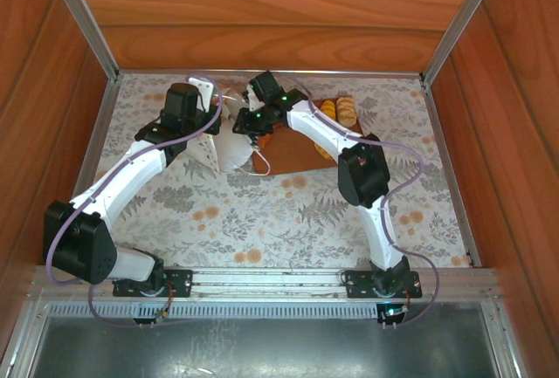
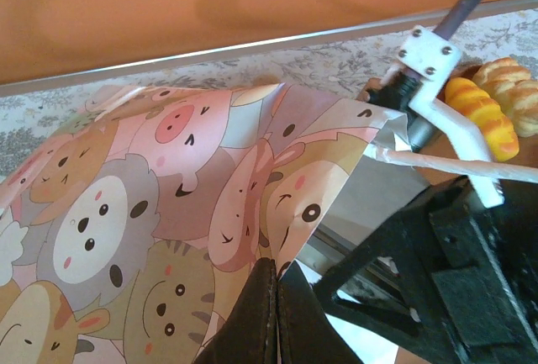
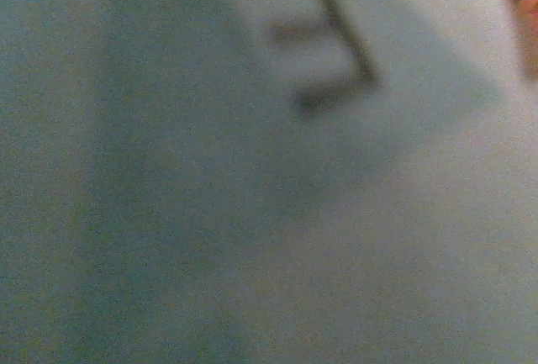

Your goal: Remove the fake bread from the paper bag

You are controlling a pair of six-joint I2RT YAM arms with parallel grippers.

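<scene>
Left gripper (image 2: 275, 309) clamps the paper bag (image 2: 168, 213) by its rim, near the tabletop's far edge. Right gripper (image 1: 253, 132) is inside the bag; I cannot tell its finger gap. Risk: you pinch paper, not fake bread (image 2: 481, 116), and tear the bag.

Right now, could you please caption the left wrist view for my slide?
Left tool pinching the edge of the cartoon-animal paper bag, fake bread lying beyond.

White arm links (image 1: 131, 173), black joints (image 1: 362, 173), purple cables (image 1: 419, 161) (small green lights (image 1: 262, 117))

2 arms angled inward, left gripper (image 2: 276, 270) pinched shut, right gripper (image 1: 252, 134) pointing down, jaws hidden
</scene>
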